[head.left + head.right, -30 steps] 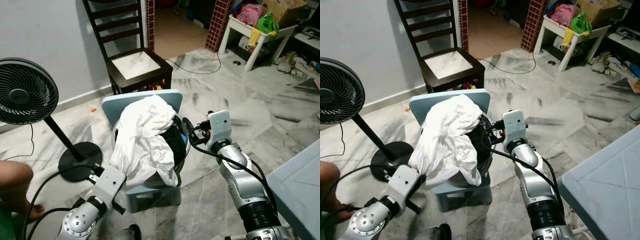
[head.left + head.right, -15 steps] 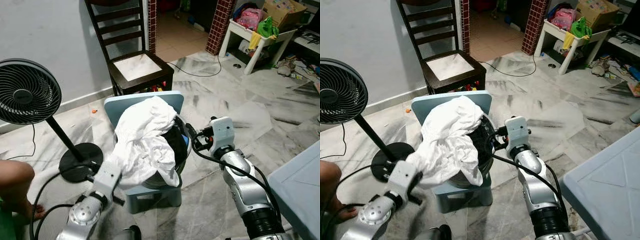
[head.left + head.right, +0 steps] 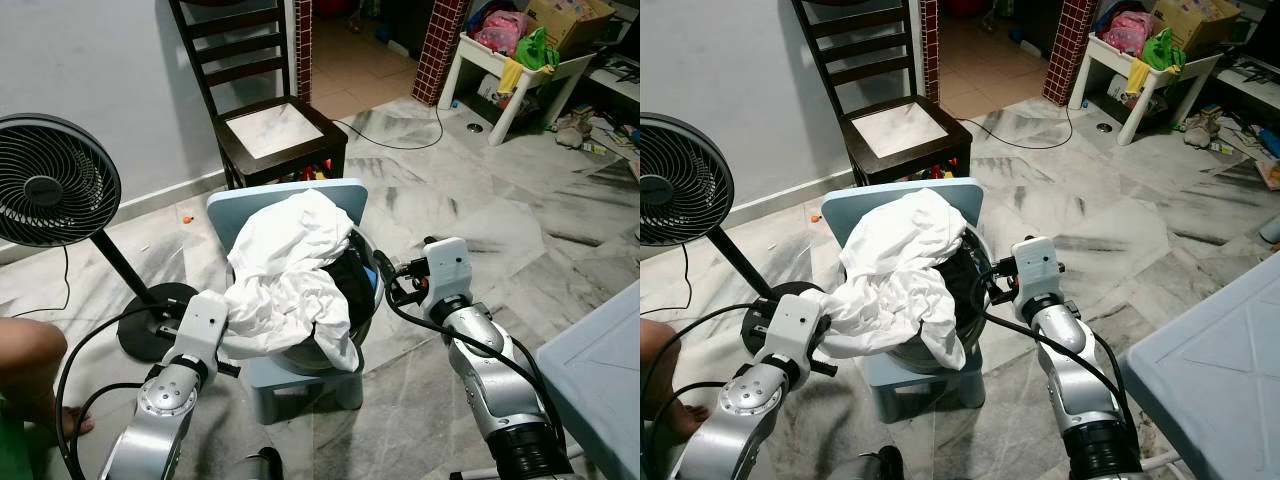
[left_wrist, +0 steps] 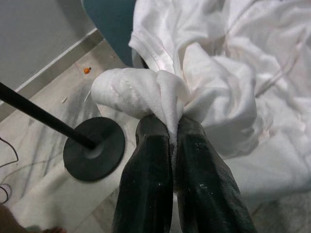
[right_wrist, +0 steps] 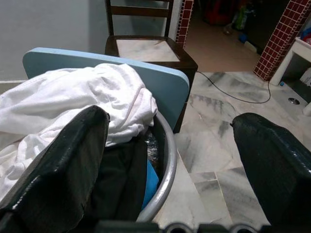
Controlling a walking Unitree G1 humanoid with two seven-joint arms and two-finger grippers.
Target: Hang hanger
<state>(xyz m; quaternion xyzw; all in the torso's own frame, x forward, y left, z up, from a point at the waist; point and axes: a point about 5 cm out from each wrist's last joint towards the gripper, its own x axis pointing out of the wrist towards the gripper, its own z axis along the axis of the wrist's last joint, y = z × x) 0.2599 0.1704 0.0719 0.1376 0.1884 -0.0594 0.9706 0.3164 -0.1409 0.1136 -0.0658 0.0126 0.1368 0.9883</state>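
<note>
While our left tool [image 4: 171, 131] pinches a fold of the white shirt [image 3: 290, 270] heaped over the metal basin [image 5: 163, 167] on the blue plastic chair [image 3: 290, 200], our right tool [image 5: 170, 160] hangs spread wide beside the basin's rim.

Two silver, segmented arms end in white boxy wrist housings; black cables loop along both, and black fingers [image 4: 150, 194] look glossy, speckled.

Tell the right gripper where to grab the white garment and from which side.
Take the loose fold of the white garment draped over the basin rim nearest the open right gripper, coming from the robot's right. It hangs free there, while the left gripper already pinches the opposite side.
</note>
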